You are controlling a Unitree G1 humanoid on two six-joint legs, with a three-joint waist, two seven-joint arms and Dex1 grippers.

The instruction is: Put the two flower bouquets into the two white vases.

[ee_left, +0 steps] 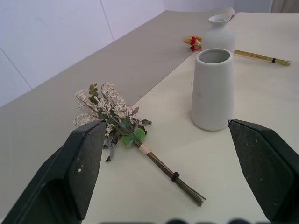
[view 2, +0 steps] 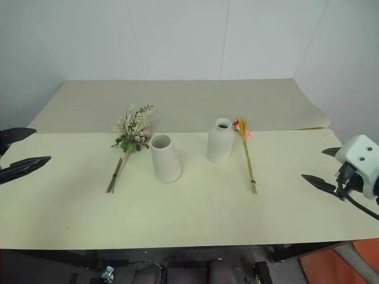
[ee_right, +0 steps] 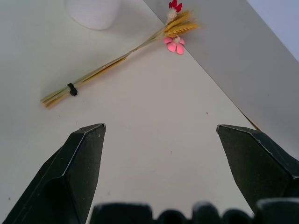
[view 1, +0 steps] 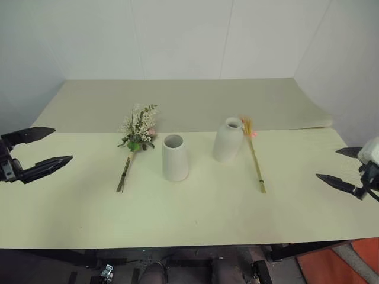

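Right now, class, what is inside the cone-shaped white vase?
The cone vase stands upright with its mouth open and no stems in it; only the shaded upper inner wall shows. Its bottom is hidden by its own wall. Both bouquets lie on the table.

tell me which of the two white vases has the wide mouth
The tapered cone vase, beside the bushy bouquet; the bottle-shaped vase narrows to a small neck.

The bushy bouquet (view 1: 137, 142) lies flat on the table, stems toward me, just left of the upright cone vase (view 1: 175, 158). The rounded narrow-necked vase (view 1: 228, 139) stands right of it, with the thin yellow stalk bundle (view 1: 254, 155) lying beside it.
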